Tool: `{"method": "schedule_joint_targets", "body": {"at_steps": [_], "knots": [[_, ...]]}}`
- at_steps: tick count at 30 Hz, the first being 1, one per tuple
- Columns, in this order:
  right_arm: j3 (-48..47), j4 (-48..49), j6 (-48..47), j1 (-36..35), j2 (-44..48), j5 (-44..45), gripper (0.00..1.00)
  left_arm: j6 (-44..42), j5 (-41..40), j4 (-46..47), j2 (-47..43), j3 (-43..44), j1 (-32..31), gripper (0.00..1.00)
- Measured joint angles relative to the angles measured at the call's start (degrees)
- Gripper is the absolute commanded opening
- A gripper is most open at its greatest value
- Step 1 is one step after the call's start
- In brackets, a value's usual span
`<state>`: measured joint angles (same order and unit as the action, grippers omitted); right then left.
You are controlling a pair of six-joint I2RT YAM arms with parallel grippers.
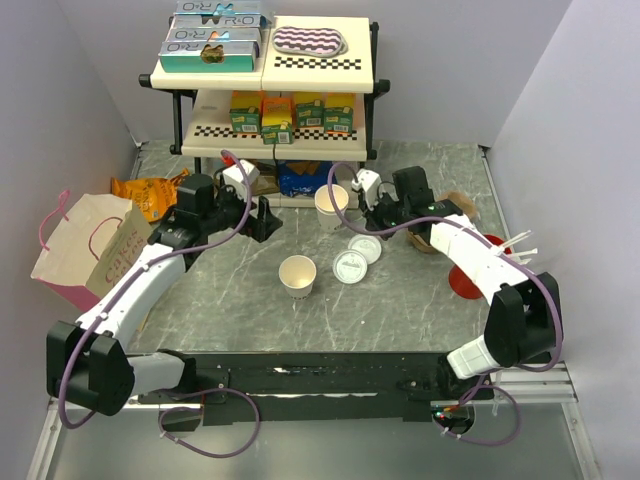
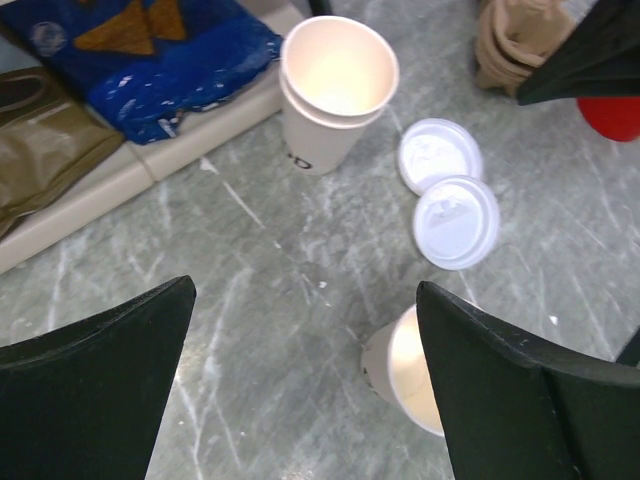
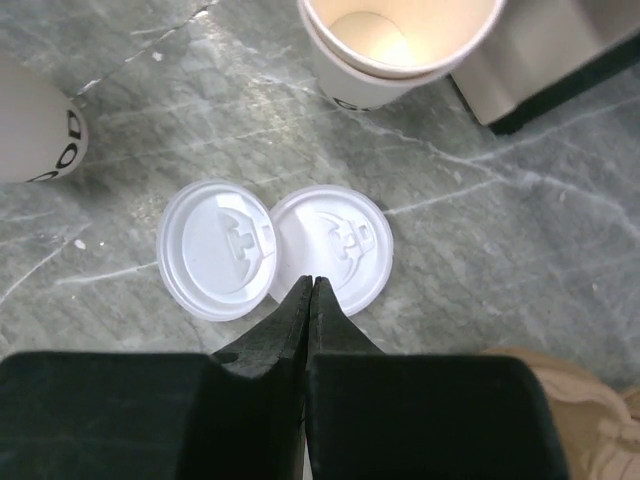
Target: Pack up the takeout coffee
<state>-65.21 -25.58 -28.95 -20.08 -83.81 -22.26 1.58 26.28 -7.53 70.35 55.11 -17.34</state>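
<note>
No lidded cup shows. A single lidless cream paper cup [image 1: 298, 275] stands upright mid-table; in the left wrist view it [image 2: 400, 370] is partly hidden behind my right finger. Two white plastic lids [image 1: 352, 266] [image 1: 366, 249] lie flat and overlapping to its right, and show in the right wrist view [image 3: 216, 248] [image 3: 335, 245]. My left gripper [image 1: 267, 222] [image 2: 305, 290] is open and empty, above the table behind and left of the cup. My right gripper [image 1: 372, 224] [image 3: 312, 282] is shut and empty, its tips well above the near edge of the lids.
A stack of lidless cream cups [image 1: 331, 207] [image 2: 335, 90] [image 3: 395, 45] stands behind the lids. A paper bag [image 1: 95, 250] lies at the left. A red cup with straws [image 1: 470, 280] and a brown cardboard cup carrier are at the right. A snack shelf [image 1: 270, 70] stands at the back.
</note>
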Motion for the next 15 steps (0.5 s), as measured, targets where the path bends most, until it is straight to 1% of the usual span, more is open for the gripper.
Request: {"method": "schedule_joint_targets", "body": {"at_steps": [1,4,6,8,9,12,15], "knots": [[0.00,-0.04,-0.57,0.00,0.00,-0.35,0.16,0.00,0.46,-0.02,0.00,0.00,-0.13,0.99],[-0.02,-1.99,-4.83,-0.37,0.00,-3.10,0.40,-0.11,1.25,-0.04,-0.04,0.00,-0.52,0.99],[0.63,-3.56,-10.80,-1.09,0.17,-4.57,0.46,-0.68,1.31,-0.46,-0.13,-0.02,-0.55,0.98],[3.61,-4.46,-17.99,-2.60,1.42,-5.57,0.53,-1.97,1.27,-1.01,-0.46,-0.13,-0.57,0.98],[5.53,-5.62,-21.94,-3.48,2.43,-5.81,0.54,-2.56,1.16,-1.33,-0.70,-0.22,-0.59,0.98],[11.43,-7.98,-33.86,-6.86,6.23,-5.46,0.54,-3.98,0.81,-1.90,-1.36,-0.55,-0.61,0.99],[15.04,-9.99,-44.72,-10.60,8.61,-4.92,0.52,-4.42,0.59,-2.01,-1.95,-1.03,-0.63,0.99]]}}
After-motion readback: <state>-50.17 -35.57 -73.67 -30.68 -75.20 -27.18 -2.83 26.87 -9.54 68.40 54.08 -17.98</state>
